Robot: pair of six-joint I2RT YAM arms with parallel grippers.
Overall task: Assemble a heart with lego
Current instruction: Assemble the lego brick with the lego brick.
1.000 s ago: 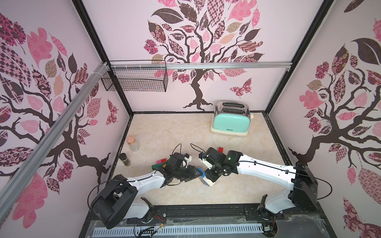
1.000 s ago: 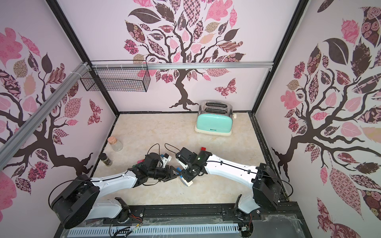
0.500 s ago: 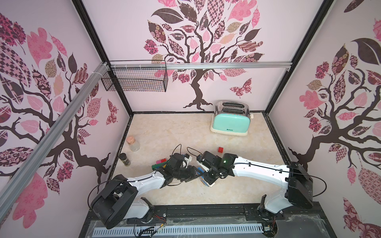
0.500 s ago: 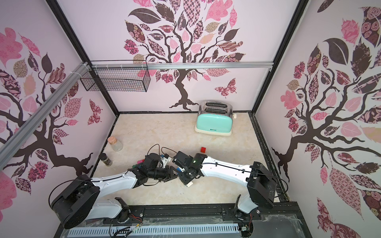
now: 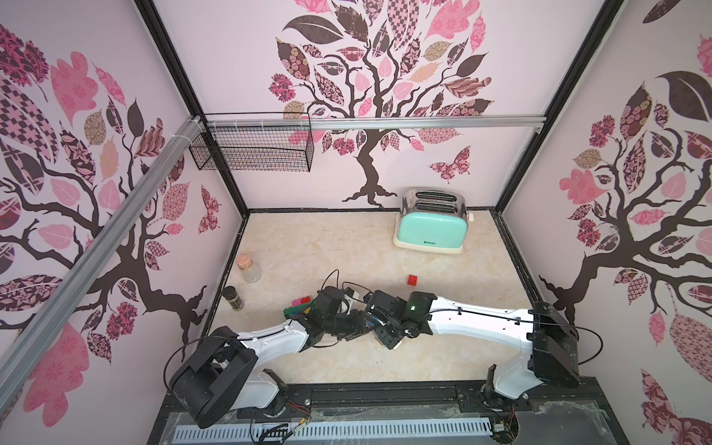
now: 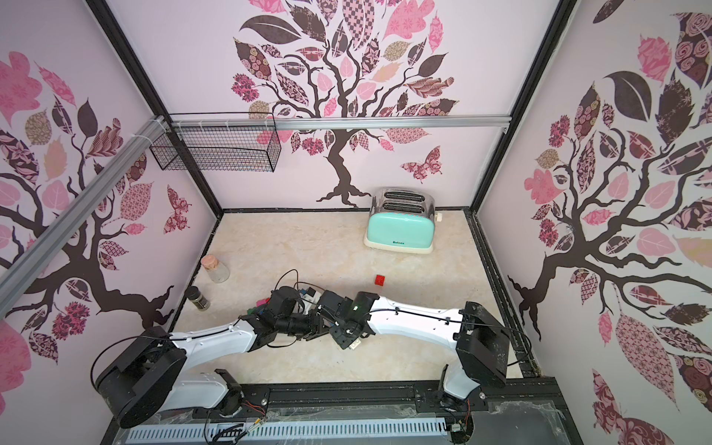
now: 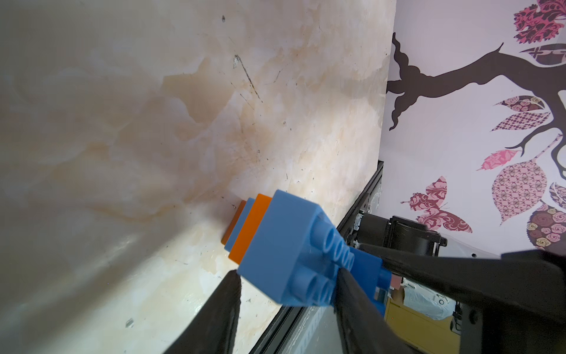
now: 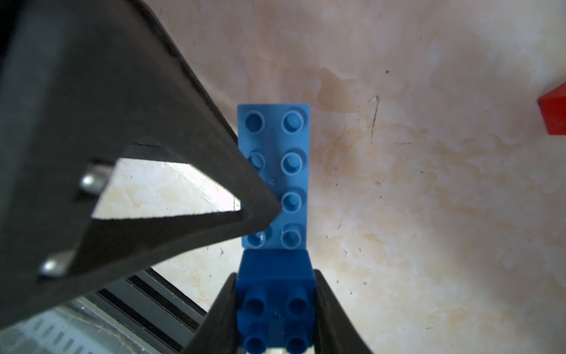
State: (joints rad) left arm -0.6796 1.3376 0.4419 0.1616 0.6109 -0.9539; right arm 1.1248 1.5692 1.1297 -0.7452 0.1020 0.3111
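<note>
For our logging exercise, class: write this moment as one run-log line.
left end effector: shut on blue-orange stack | right end effector: shut on dark blue brick | red brick: loose on table

Right arm swung toward left arm; red brick uncovered.
A second ago the right arm's (image 5: pixel 481 323) wrist overlapped the red brick (image 5: pixel 412 280) in both top views. Since then the wrist has drawn off it toward the left arm (image 5: pixel 269 339), and the brick now lies fully in sight on the desk (image 5: pixel 346 250), apart from the arm. Forearm now stretched longer and flatter; black elbow joint (image 5: pixel 553 343) edged the same way. Most of the shift fell in the first half second.
</note>
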